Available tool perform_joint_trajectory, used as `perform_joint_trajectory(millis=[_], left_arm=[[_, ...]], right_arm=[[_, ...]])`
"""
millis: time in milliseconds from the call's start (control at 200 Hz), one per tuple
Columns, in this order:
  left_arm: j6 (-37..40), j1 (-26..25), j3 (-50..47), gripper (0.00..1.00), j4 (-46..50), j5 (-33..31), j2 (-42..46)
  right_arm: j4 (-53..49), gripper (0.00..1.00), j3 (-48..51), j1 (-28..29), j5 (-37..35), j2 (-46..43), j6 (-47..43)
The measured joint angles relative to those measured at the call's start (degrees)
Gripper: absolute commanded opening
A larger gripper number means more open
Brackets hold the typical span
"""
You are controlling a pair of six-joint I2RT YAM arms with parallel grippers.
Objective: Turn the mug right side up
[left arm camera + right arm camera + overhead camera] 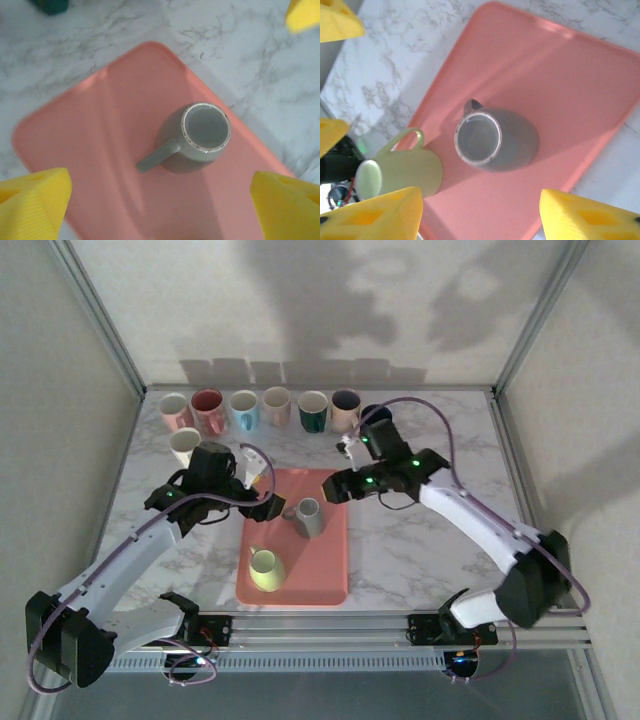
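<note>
While nothing is yet gripped, hazards and lettering run view by view:

Top view, layout: the grey mug [308, 517] stands base-up near the middle of the pink tray [330, 580]. A green mug [265, 568] stands base-up nearer the arm bases, and a row of mugs [260, 408] lines the far side of the table [420, 540].
Top view, risk: the left gripper [258, 475] and right gripper [347, 450] flank the tray's far end. If both close on the one mug, they could clash.
Top view, writing: none legible on the mugs, tray or arms.

Left wrist, tool: the jaws are spread wide and empty. The grey mug sits below and between the yellow fingers [32, 205], apart from both.
Left wrist, risk: the wall tapers toward the foot ring [184, 127], so a pinch on that slope could probably squirt the mug loose. The handle [157, 155] sticks out sideways, and a closing finger might catch it and spin the mug.
Left wrist, writing: no maker's mark can be read on the base.

Right wrist, tool: the jaws are parted and hold nothing, with the grey mug beneath them.
Right wrist, risk: the green mug stands close beside the grey one without touching it. Tipping the grey mug that way could knock it over.
Right wrist, writing: none.
</note>
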State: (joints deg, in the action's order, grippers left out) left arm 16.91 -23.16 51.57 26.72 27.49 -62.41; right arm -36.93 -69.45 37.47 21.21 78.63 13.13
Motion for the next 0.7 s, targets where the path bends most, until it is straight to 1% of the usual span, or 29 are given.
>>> perform_joint_trajectory(millis=[95, 155, 280, 391, 511, 581, 696], left_arm=[[11.04, -0.31, -2.36, 0.94, -0.11, 0.70, 1.33], [16.63, -0.55, -3.91, 0.94, -0.13, 0.85, 1.60], [25.73, -0.81, -6.08, 0.86, -1.16, -0.28, -0.61], [31.95, -0.87, -7.52, 0.84, -3.72, -2.14, -4.15], [37.53, -0.92, -9.25, 0.81, -6.51, -2.67, -6.36], [40.39, -1.03, -9.38, 0.75, -8.24, -2.64, -7.87], [45.70, -1.07, -8.13, 0.69, -8.55, -2.38, -11.61]], right_arm=[[-0.39, 0.65, 3.74, -1.29, 1.31, -5.33, 0.20], [-0.66, 0.65, 5.88, -2.16, 1.79, -7.50, 0.20], [-0.85, 0.65, 9.42, -4.37, 2.58, -9.68, 0.22], [-1.01, 0.64, 11.32, -5.64, 3.26, -9.97, 0.24], [-0.94, 0.63, 12.04, -6.67, 4.33, -9.94, 0.44], [-0.72, 0.63, 12.37, -7.17, 4.74, -9.94, 0.63], [-0.42, 0.63, 13.09, -8.15, 5.62, -9.90, 1.07]])
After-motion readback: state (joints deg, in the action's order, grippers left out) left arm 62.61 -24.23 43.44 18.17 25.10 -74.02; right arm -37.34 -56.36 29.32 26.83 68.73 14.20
